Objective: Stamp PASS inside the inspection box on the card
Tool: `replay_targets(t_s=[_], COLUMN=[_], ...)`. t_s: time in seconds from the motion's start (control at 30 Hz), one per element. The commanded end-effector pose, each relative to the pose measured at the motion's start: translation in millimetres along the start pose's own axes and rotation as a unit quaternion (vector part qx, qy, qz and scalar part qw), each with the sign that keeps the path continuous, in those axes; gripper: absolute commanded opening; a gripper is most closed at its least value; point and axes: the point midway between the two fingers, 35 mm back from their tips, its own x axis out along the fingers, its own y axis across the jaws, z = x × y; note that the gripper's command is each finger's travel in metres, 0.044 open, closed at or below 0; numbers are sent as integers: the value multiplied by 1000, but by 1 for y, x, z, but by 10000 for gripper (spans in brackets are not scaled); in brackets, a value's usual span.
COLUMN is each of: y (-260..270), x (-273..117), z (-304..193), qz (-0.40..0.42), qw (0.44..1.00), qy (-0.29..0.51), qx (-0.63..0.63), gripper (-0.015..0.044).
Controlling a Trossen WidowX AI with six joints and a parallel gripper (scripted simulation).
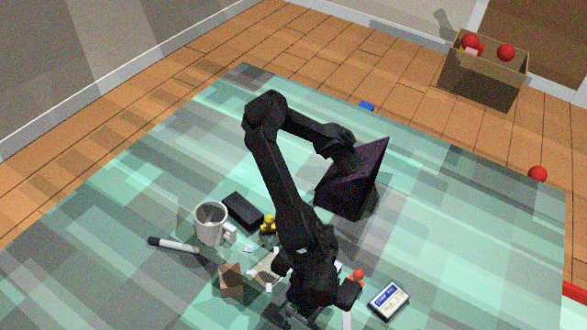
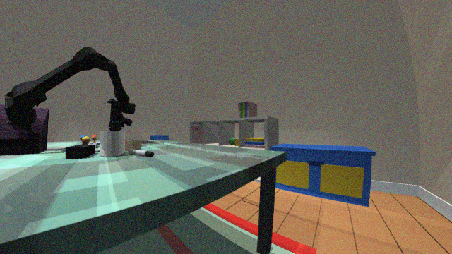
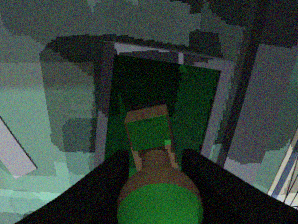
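Note:
My gripper is shut on a wooden stamp with a green knob, seen from above in the wrist view. The stamp's block is over the green ink pad in its grey open case; whether it touches the pad is hidden. The stamp's word cannot be read. In the top view the arm covers most of the pad. The beige card lies beside the arm, partly hidden, with a dark patch on it that may be shadow; the inspection box cannot be made out.
A mug, black block, marker, wooden block and yellow-knobbed figure stand or lie near the card. A red-knobbed piece and a labelled stamp-pad box are across the arm.

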Motion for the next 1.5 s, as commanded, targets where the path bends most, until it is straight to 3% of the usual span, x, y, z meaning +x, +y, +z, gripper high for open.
replay_targets(t_s=[0.0,1.47], y=[-1,-1], x=[2,-1], z=[0,0], qz=[-1,-1], qw=[1000,1000], qy=[0,0], qx=[0,0], gripper=[0,0])
